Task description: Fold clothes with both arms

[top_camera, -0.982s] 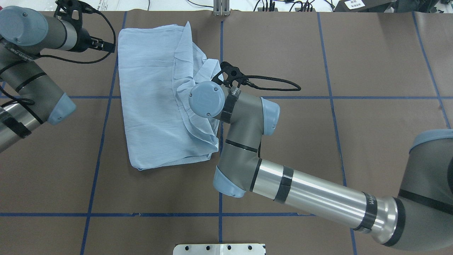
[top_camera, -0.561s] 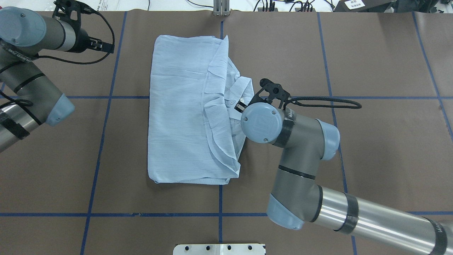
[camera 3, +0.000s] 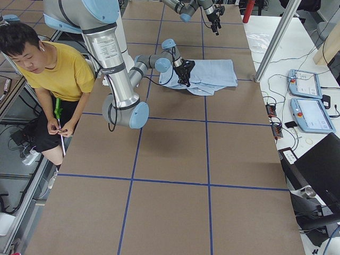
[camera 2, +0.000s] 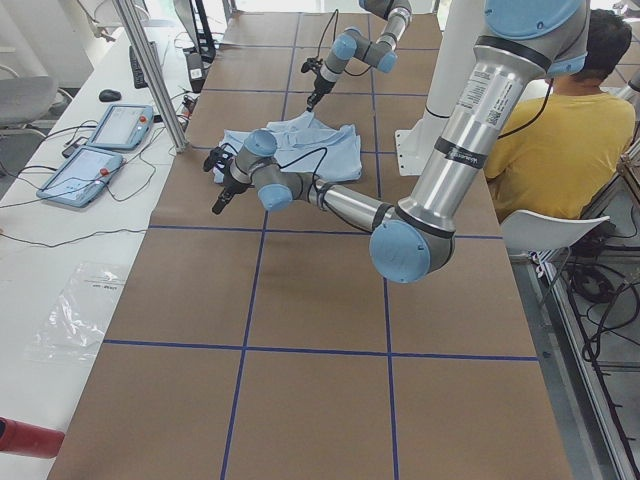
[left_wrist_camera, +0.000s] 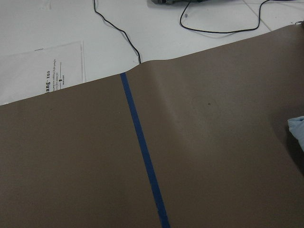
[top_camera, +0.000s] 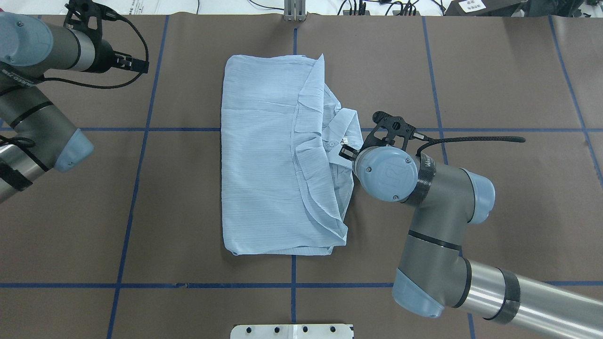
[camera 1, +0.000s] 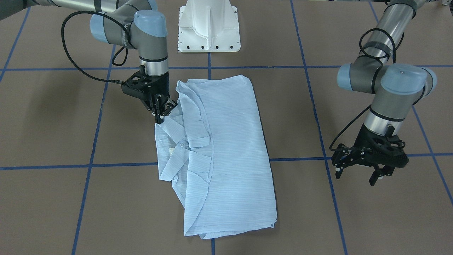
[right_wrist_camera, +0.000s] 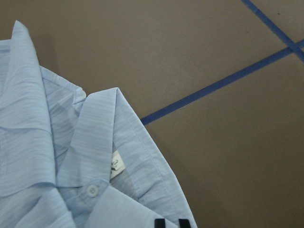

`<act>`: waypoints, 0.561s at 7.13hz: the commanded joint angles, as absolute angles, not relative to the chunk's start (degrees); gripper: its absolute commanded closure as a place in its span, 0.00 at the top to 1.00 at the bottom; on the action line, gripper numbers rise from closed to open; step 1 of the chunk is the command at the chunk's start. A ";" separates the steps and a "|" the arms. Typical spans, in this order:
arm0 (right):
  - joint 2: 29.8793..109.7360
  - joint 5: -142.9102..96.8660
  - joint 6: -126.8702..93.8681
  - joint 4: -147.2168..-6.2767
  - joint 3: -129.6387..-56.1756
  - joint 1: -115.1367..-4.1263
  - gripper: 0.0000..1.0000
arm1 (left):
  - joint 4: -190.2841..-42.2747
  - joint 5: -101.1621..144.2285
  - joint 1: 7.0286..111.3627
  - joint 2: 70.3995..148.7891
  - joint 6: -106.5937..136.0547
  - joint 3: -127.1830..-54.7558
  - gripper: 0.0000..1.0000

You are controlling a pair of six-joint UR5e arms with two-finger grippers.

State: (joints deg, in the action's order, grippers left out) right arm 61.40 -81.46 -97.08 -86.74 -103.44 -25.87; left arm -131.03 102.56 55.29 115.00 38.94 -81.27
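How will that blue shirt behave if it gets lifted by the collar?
Probably floppy: the shirt lies in soft wrinkled folds, so it would drape and unfold. Likely light, since the fabric looks thin. Pushed, it may bunch up.

We see the shirt slide to the robot's right, and now it lies across the blue middle line. The right gripper pinches the shirt's edge by the collar and moves right with it. The right arm pulls back. The left gripper stays in place.
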 commanded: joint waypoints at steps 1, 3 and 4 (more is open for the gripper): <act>60.56 -86.53 -83.57 -86.58 -104.41 -27.41 1.00 | -130.96 102.66 55.20 115.05 38.93 -81.39 1.00; 55.93 -88.25 -76.74 -88.49 -103.28 -25.16 1.00 | -130.96 102.66 55.02 115.05 38.94 -81.47 1.00; 55.03 -88.85 -73.94 -91.64 -103.27 -23.05 0.95 | -130.96 102.66 55.02 115.05 38.94 -81.47 1.00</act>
